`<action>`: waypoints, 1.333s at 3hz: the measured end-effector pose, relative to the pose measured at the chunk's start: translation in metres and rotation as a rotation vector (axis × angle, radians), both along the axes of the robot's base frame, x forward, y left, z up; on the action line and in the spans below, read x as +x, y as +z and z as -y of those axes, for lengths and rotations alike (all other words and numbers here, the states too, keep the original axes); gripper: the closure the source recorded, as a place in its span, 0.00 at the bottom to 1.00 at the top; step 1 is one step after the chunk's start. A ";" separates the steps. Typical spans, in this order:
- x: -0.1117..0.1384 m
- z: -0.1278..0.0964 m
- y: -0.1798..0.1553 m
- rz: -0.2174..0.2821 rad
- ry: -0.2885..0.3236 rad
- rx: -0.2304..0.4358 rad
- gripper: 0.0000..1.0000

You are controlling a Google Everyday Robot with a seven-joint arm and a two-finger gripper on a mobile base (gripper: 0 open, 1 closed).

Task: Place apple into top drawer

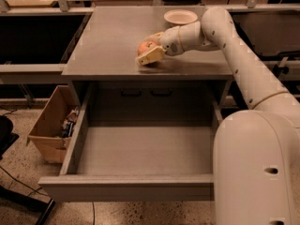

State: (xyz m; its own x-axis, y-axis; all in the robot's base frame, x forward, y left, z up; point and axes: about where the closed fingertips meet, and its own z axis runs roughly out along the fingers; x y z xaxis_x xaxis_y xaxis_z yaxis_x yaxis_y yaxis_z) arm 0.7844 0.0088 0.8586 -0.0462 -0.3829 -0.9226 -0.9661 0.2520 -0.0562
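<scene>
**A:** Looks like the grasping step. Got the gripper (146,52) down on the cabinet top (108,46), right at the apple (146,45), hugging it. Can't tell whether clamped or slack.

**B:** Agreed. Spotting the apple on the top near the front edge, not lifted yet. Seeing nothing in the top drawer (140,149).

**A:** Pulled wide open below, though. Handy for the drop.

**B:** Calls for a firm hold first, then a straight lift off the surface. After that, a swing forward past the edge and down into the drawer. Probably wants a low release too: round fruit, hard flat floor, likely to roll.

**A:** Anything in the way?

**B:** Not much. Noting a cream bowl (181,17) farther back on the top, well apart from the apple. Also the arm (243,60) reaching in from the right, and the big white robot body (258,168) crowding the drawer's right front corner. Might cramp the descent.

**A:** And a cardboard box (49,125) on the floor to the left, beside the drawer, off the likely path.

**B:** Worth minding the top's front edge. Seems to overhang the drawer's back part, so better to let go well forward.
</scene>
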 end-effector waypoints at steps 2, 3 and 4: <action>0.000 0.000 0.000 0.000 0.000 0.000 0.73; -0.012 -0.003 0.031 0.021 0.020 -0.053 0.96; -0.035 0.001 0.077 0.087 0.011 -0.125 1.00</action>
State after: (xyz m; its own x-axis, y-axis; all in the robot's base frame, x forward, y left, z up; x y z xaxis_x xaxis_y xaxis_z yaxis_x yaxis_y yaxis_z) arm 0.7496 0.0083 0.9356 0.0361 -0.4952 -0.8680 -0.9589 0.2276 -0.1697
